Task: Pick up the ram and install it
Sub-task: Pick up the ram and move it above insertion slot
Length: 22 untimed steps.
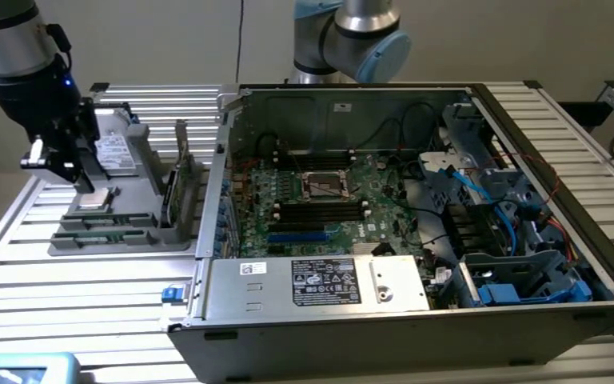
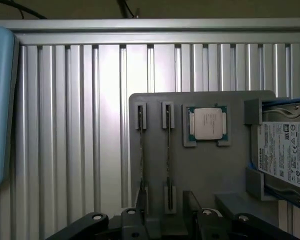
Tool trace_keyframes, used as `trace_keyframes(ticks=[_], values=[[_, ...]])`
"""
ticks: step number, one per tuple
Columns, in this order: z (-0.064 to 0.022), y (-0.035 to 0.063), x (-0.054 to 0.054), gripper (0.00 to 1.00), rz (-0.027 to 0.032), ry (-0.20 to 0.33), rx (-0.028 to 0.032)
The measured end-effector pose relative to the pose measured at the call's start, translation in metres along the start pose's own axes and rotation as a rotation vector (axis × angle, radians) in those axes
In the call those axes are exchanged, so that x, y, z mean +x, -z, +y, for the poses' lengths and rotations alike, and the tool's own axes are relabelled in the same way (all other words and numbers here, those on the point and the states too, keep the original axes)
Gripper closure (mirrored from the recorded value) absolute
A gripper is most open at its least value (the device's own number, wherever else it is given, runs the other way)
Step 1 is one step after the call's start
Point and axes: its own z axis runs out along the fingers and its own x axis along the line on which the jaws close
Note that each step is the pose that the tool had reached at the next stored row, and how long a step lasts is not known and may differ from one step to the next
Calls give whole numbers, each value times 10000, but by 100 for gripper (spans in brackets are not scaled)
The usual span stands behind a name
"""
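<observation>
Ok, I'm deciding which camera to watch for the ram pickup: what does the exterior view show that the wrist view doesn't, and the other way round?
Exterior view: the open computer case, its motherboard, and a second arm behind it.
Wrist view: a straight-down look into the gap between the pincer's fingers, which stand apart with one ram stick seemingly lined up between them.
Both: the pincer, the grey holder, the processor, the hard drive and the slatted table.
</observation>
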Motion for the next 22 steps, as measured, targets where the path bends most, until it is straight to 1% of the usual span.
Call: trace_keyframes(ticks=[2, 7, 9, 10, 11, 12, 13, 22], values=[[0, -30, 9, 58, 6, 0, -4], [-8, -92, 108, 58, 7, -1, -56], [-9, -121, 123, 58, 7, -1, -80], [-9, -135, 126, 58, 9, -2, -109], [-10, -146, 129, 58, 10, -2, -154], [-13, -153, 134, 58, 11, -3, -221], [-19, -163, 139, 58, 13, -4, -261], [-34, -277, 148, 58, 19, 0, -262]])
